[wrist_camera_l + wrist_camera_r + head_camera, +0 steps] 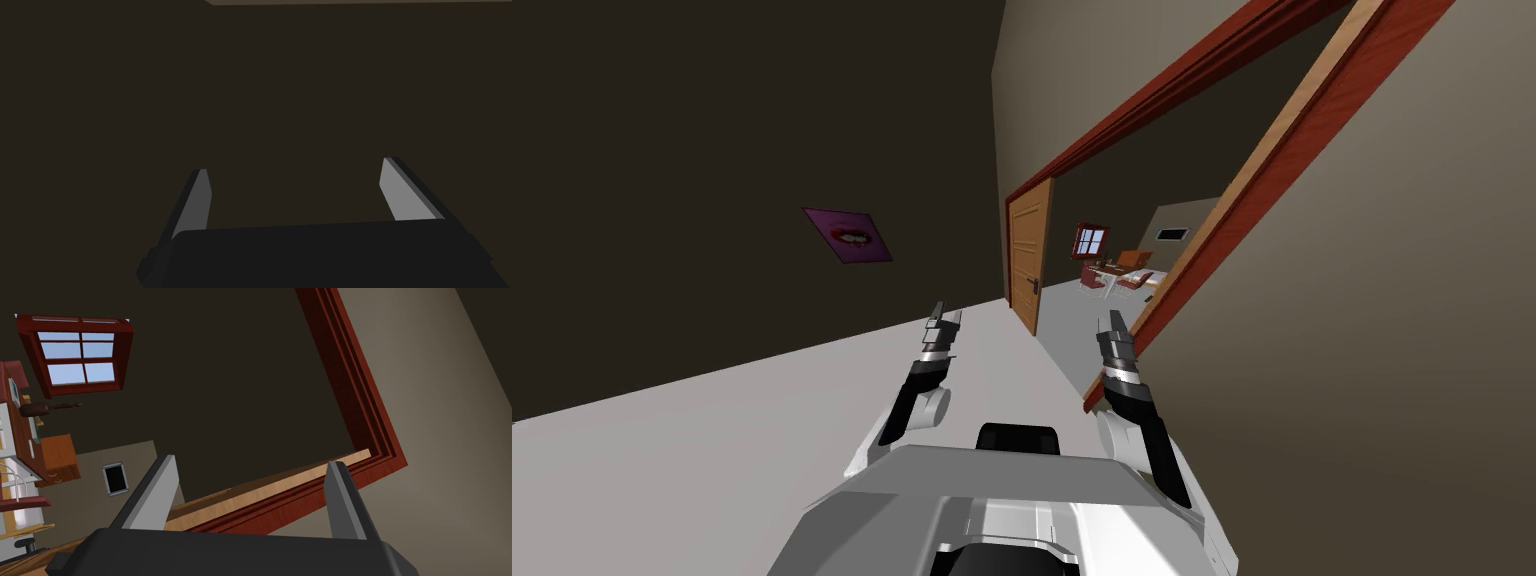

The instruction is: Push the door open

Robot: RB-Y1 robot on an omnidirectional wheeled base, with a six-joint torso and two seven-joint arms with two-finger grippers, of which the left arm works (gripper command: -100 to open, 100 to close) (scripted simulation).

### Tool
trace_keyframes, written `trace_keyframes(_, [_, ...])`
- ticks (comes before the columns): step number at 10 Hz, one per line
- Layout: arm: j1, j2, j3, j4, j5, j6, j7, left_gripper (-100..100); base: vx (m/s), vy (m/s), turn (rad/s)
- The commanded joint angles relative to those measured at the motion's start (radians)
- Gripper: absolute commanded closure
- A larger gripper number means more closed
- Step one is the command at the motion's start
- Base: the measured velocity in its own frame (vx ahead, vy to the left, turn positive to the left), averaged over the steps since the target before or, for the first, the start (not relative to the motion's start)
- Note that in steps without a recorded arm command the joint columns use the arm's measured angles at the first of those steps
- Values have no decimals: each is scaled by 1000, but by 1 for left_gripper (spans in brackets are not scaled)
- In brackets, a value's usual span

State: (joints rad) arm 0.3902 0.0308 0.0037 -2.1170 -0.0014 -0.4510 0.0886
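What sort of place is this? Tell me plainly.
Probably a house hallway: a purple picture on a dark wall, a wooden door standing open in a red-brown frame, and a furnished room with a window beyond.

My left claw (295,165) and right claw (252,460) each have light grey fingers on a near-black box. The panelled wooden door (1029,255) is warm orange-brown, with a dark handle (1035,287). The moulded door frame (1152,110) is deep red, and the edge of a second open door is pale tan with a wood grain. The flat wall on my left (712,150) is dark brown; the wall on my right (1392,350) is greyish tan. The smooth floor (712,440) is pale grey. The small square picture (849,236) is purple with red lips. The window (75,353) has a dark red frame and blue panes. The small drawer unit (59,458) is orange-brown.
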Motion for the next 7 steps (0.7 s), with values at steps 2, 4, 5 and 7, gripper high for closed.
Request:
trace_keyframes(2, [-39,16,-11,58,2,2,4,-100,155,53,-70])
trace_keyframes(4, [-65,25,-22,100,3,2,6,-100,108,50,-68])
trace_keyframes(5, [-82,31,-29,129,3,1,7,-100,153,60,-112])
trace_keyframes(7, [-102,37,-37,162,4,1,9,-100,132,61,-67])
